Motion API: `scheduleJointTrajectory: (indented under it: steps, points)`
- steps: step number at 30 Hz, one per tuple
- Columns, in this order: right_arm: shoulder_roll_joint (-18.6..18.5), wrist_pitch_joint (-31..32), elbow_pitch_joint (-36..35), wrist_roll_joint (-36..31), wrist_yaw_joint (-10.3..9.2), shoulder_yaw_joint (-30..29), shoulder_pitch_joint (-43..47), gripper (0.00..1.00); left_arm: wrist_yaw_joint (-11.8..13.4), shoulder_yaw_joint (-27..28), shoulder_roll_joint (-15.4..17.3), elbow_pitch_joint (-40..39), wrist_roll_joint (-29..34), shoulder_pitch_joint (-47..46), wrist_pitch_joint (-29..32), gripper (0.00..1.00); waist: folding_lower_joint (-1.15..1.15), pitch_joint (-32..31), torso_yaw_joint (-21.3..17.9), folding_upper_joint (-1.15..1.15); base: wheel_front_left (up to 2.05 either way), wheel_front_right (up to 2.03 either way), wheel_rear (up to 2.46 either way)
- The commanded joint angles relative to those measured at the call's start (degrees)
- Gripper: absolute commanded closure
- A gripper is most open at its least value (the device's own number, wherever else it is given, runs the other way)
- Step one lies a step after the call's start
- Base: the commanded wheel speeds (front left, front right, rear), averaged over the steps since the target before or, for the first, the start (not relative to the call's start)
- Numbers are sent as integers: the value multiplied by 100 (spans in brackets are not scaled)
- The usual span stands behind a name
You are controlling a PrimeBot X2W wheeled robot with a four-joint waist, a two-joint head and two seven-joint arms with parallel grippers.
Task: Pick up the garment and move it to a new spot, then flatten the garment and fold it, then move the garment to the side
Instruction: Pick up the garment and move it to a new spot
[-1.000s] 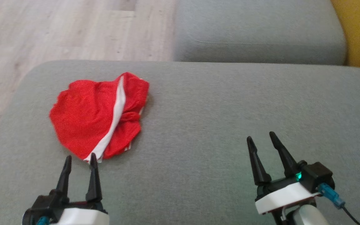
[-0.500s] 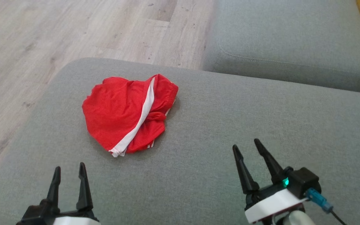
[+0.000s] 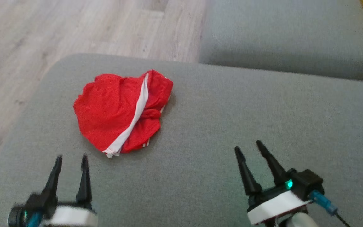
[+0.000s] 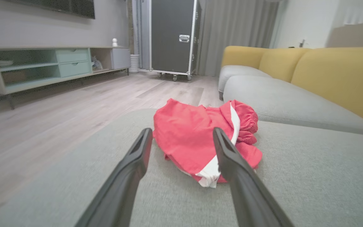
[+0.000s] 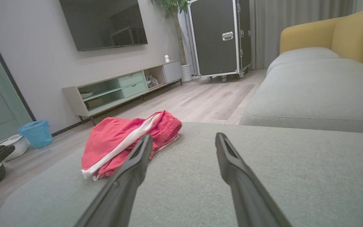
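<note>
Red shorts (image 3: pixel 106 113) lie on the grey cushion (image 3: pixel 232 110), at one o'clock from the nearer left tool (image 3: pixel 71 156); the right tool (image 3: pixel 248 145) sits well apart. Both are spread and empty. The white stripe (image 3: pixel 137 107) runs one-to-seven.

A home living room: a grey sofa (image 5: pixel 310 88) with yellow backs lies under and right of the right gripper (image 5: pixel 184 136), with a wall television (image 5: pixel 106 23), low cabinet (image 5: pixel 121 88) and wood floor (image 5: pixel 200 101) ahead-left.

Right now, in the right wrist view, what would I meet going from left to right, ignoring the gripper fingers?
blue bin → red garment → black wheeled case → yellow sofa back
</note>
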Motion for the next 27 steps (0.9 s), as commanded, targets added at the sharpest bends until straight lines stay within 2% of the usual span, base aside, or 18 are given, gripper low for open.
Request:
scheduleJointTrajectory:
  steps: [1, 6, 11, 16, 21, 27]
  points:
    - [-32, -61, -226, -11, -4, 11, -335, 0, -50, 9, 198, -97, 80, -679, -25, 0, 0, 219, -115, 0, 0, 0, 0]
    - [-32, -61, -268, -91, -4, -213, -483, 0, -79, -1056, 828, 239, -8, -1716, 766, 0, 0, 622, -310, 0, 0, 0, 0]
    - [-32, -61, -309, -151, -4, -349, -673, 0, -82, -2257, 1552, 564, -671, -2790, 1523, 0, 0, 983, -522, 0, 0, 0, 0]
    - [-32, -61, -357, -142, -4, -395, -834, 0, -82, -3045, 2051, 1028, -1288, -3561, 2139, 0, 0, 1249, -742, 0, 0, 0, 0]
    - [-32, -61, -376, -99, -4, -377, -957, 0, -83, -3500, 2324, 1426, -1913, -3918, 2386, 0, 0, 1408, -960, 0, 0, 0, 0]
    - [-32, -61, -389, -57, -4, -385, -1012, 0, -83, -3785, 2490, 1759, -2208, -4105, 2374, 0, 0, 1459, -1093, 0, 0, 0, 0]
